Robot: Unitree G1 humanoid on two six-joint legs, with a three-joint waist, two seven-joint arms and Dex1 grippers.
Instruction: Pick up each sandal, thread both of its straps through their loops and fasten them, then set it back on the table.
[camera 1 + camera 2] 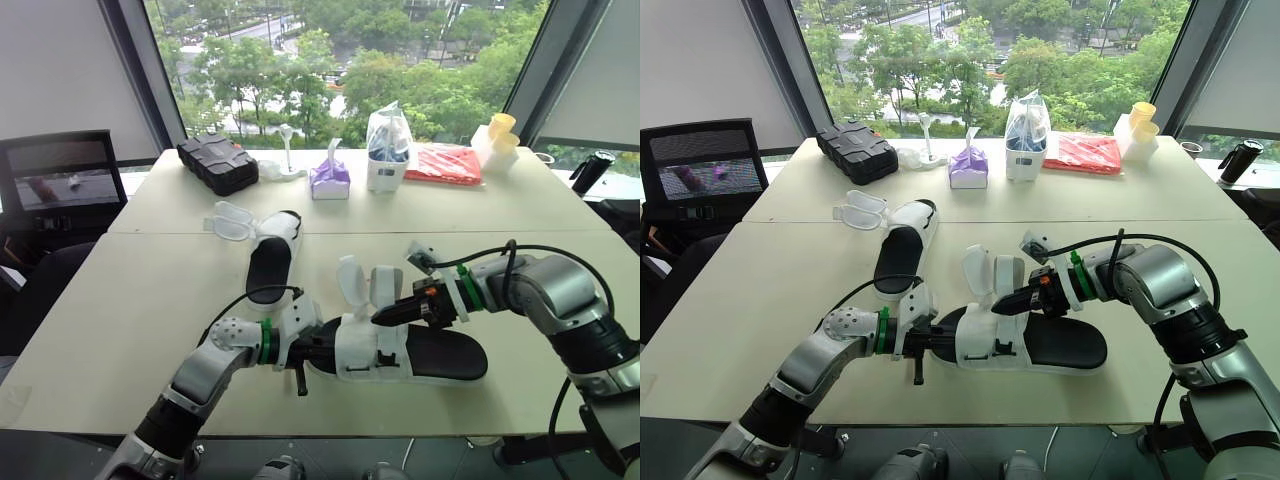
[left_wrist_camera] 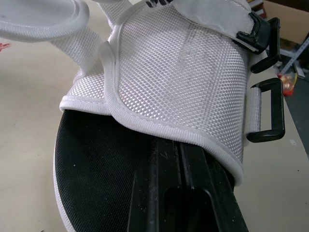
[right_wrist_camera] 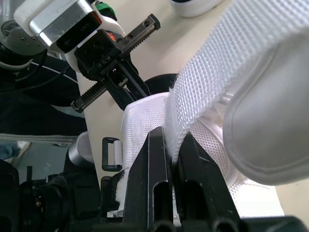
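Observation:
The near sandal [image 1: 420, 352] has a black sole and white mesh upper and lies on the table in front of me. My left gripper [image 1: 316, 353] is at its toe end, shut on nothing under the front edge of the upper [image 2: 178, 72], with its fingers resting on the black footbed. Two black loops [image 2: 268, 111] hang empty at the upper's side. My right gripper [image 1: 381, 317] is shut on a white strap [image 3: 231, 63] just above the upper, and the strap stands up loose. A second sandal [image 1: 272, 258] lies farther back with its straps [image 1: 232, 221] spread open.
Along the table's far side stand a black case [image 1: 217, 162], a purple tissue box [image 1: 329, 180], a clear bag [image 1: 387, 150], a red packet [image 1: 443, 163] and yellow cups [image 1: 500, 135]. An office chair [image 1: 60, 185] stands off the left edge.

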